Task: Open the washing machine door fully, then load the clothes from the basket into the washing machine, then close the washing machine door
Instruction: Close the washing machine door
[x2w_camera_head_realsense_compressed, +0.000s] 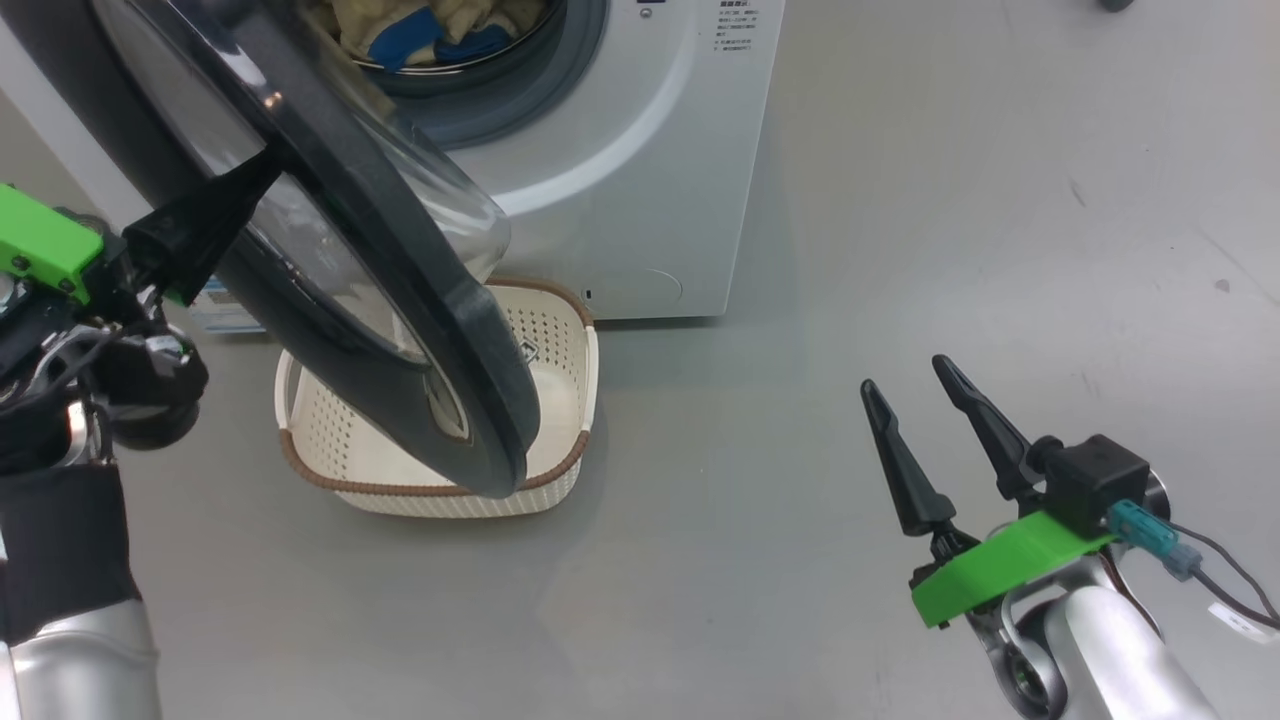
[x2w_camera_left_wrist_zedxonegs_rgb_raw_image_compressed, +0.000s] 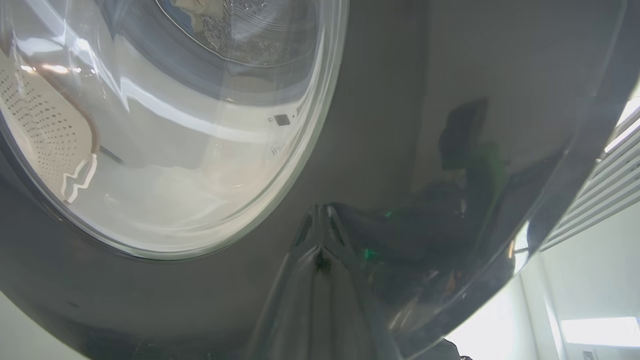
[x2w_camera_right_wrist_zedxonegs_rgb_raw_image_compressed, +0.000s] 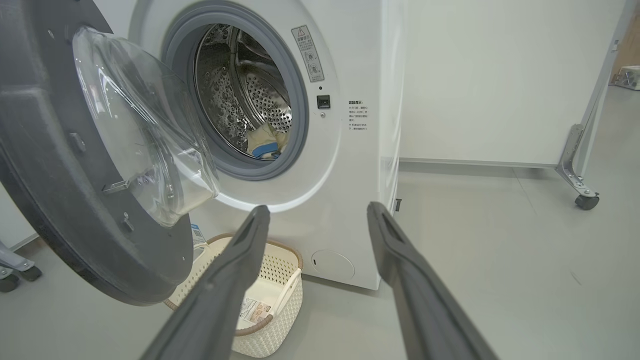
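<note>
Touches door (x2w_camera_head_realsense_compressed: 470, 350) on its outer face with left end effector (x2w_camera_head_realsense_compressed: 262, 178), tips together, empty — nearer arm, washer (x2w_camera_head_realsense_compressed: 620, 180) beyond. Holds right end effector (x2w_camera_head_realsense_compressed: 905, 373) spread, empty, well apart.

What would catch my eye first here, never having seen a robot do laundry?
The big black-rimmed washing machine door hangs part open at the head view's upper left, with the robot's left hand pressed against its outer face. Behind it, cream and blue clothes lie inside the washing machine, and the cream basket on the floor beneath looks empty. The right hand hovers open at lower right.
</note>
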